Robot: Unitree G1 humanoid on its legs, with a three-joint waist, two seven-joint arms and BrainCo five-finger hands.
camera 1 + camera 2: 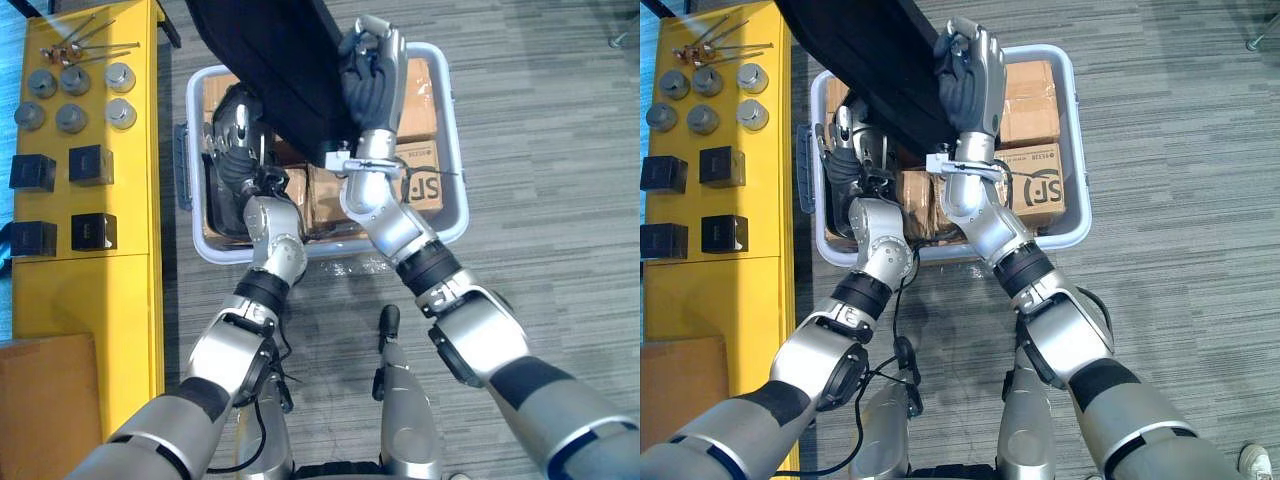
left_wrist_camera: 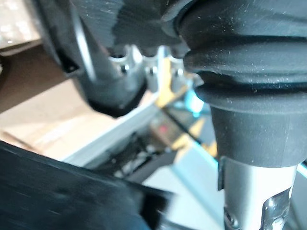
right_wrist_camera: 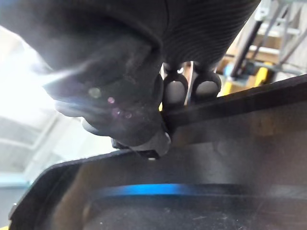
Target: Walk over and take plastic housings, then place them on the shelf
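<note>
- Left eye view first. What is the biggest thing?
- The grey floor point(image 1: 560, 150). It goes all around. Next comes the yellow shelf point(image 1: 140, 200), down the left side of the frame.
- And in the middle?
- A white bin point(image 1: 458, 190), in the upper middle. It has brown boxes point(image 1: 420, 100) inside.
- Where is the plastic thing the robot wants?
- The black housing point(image 1: 270, 60) is up over the bin, at the top middle. It is big and flat, and it tilts.
- Who holds it?
- The right hand point(image 1: 372, 70) has its fingers bent tight over the right edge. The left hand point(image 1: 232, 135) is by the low edge, open beside it. That hand neither grabs it nor props it up.
- So which step is this?
- I think the taking part is almost done. The putting part has not begun.
- What comes next?
- My guess is to lift it past the bin's rim, then carry it left to the shelf. Both hands must keep it steady so it does not slip.
- Is there room?
- Maybe not much. Black blocks point(image 1: 90, 165) and round metal bits point(image 1: 120, 77) sit on the shelf.
- What can't you see?
- The housing's top is cut off by the frame. What lies under it in the bin is hidden too.
</note>
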